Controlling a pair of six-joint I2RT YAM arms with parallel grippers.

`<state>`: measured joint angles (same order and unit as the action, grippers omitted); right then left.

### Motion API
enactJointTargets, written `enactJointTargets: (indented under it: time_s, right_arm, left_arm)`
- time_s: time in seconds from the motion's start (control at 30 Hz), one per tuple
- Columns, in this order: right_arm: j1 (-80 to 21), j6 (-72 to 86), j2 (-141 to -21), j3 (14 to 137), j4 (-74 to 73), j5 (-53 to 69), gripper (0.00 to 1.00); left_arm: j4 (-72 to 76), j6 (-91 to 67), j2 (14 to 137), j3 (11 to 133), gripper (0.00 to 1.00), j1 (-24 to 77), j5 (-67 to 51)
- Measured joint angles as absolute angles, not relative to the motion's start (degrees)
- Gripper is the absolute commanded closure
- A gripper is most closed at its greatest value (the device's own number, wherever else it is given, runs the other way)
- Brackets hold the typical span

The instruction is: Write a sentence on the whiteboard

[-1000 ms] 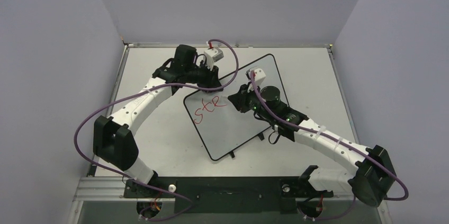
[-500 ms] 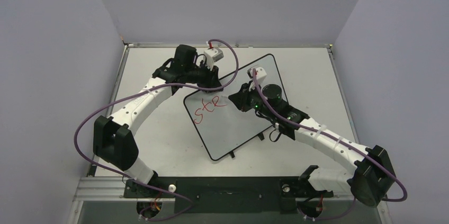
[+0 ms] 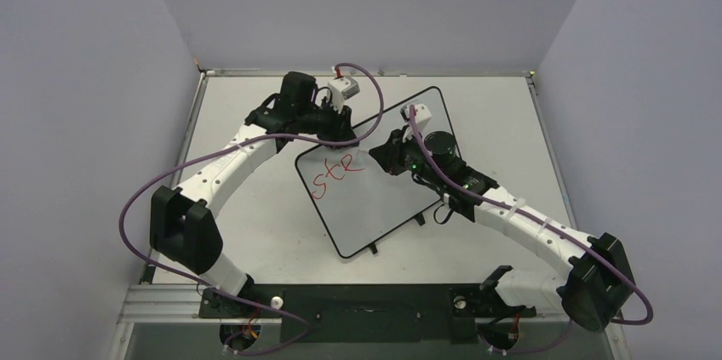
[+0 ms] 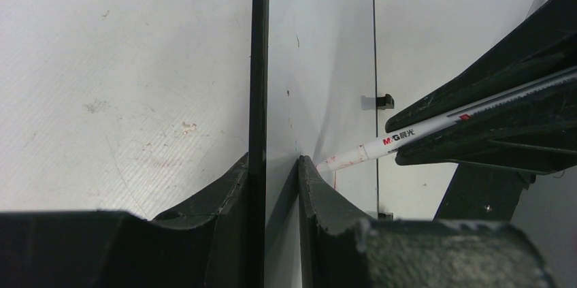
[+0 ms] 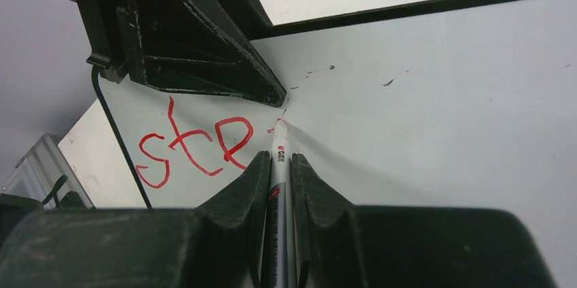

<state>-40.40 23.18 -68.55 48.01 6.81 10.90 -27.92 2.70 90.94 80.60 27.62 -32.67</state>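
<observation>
Whiteboard (image 3: 375,207) looks smooth and glossy with a soft sheen, edged by a thin matt black frame (image 4: 258,63). Table (image 4: 122,63) is matt, finely textured and scuffed. Marker (image 5: 279,158) is smooth white plastic, and the right fingers (image 5: 320,199) are matt black with chipped edges.

Both arms are the same build: left arm (image 3: 223,168) and right arm (image 3: 528,228) have white link shells and chunky black joint housings. A purple cable (image 3: 125,202) loops off each, starting at the black base plate (image 3: 375,302). Right end effector (image 5: 277,155) fingers (image 5: 241,189) are matte black with scuffed edges; left end effector (image 4: 272,165) is the same. Green LED (image 3: 415,168) lit on the right arm, far end from the base plate.
</observation>
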Motion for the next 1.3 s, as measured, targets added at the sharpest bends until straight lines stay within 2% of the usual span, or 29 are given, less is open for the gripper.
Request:
enactJointTargets:
  time_s: [0.53,1.0,1.3]
  right_arm:
    - [-40.1,23.2,-70.1,48.8,8.2,11.9,1.0]
    - [-40.2,24.6,-65.1,39.8,10.6,11.6,1.0]
    - [-40.2,24.6,-59.7,34.8,4.4,10.5,1.0]
  left_arm:
    - [-28.0,2.7,90.9,80.6,1.0,27.6,-32.6]
    - [-28.0,2.6,90.9,80.6,1.0,27.6,-32.4]
    - [-28.0,2.6,90.9,80.6,1.0,27.6,-32.4]
